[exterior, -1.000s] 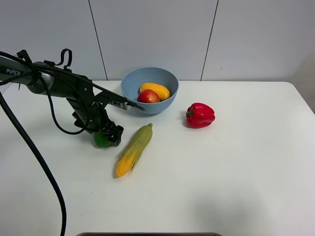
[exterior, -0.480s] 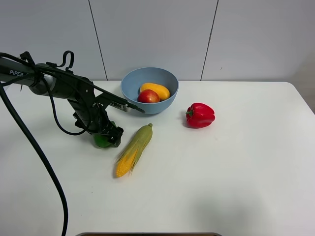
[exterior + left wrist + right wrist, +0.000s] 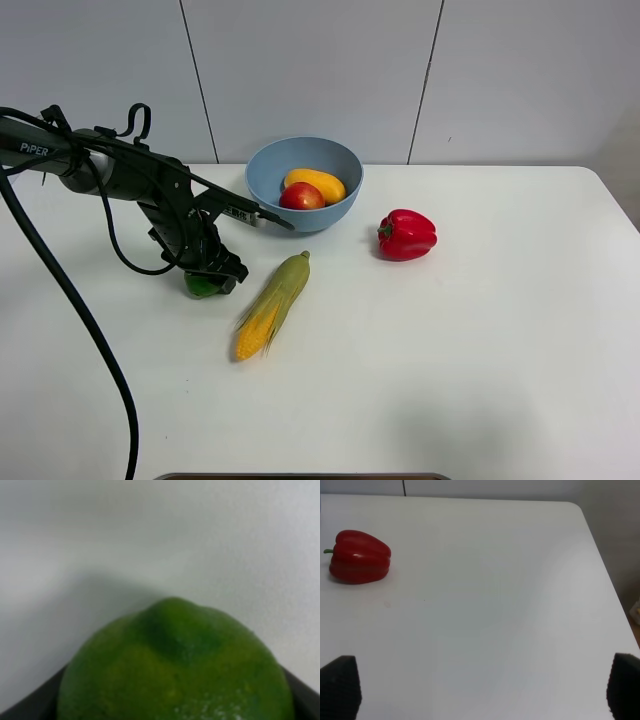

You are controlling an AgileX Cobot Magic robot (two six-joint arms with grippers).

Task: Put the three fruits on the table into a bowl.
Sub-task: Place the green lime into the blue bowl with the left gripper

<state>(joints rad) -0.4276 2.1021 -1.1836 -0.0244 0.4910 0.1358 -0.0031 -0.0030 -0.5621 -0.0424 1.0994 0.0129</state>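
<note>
The green lime [image 3: 200, 286] rests on the white table [image 3: 470, 350], left of the corn. My left gripper [image 3: 212, 275] is down over it, its black fingers pressed against both sides. In the left wrist view the lime [image 3: 175, 680] fills the space between the fingers [image 3: 30, 707]. The light blue bowl [image 3: 258, 168] stands behind it and holds the yellow-orange mango [image 3: 318, 183] and the red apple [image 3: 300, 197]. My right gripper [image 3: 482, 690] is open and empty over bare table; it is out of the high view.
A corn cob in green husk [image 3: 272, 303] lies just right of the left gripper. A red bell pepper [image 3: 406, 235] sits right of the bowl and also shows in the right wrist view [image 3: 360, 556]. A black cable hangs along the left edge.
My left gripper has settled slightly lower around the lime, so less of the lime shows. Nothing else has moved.
</note>
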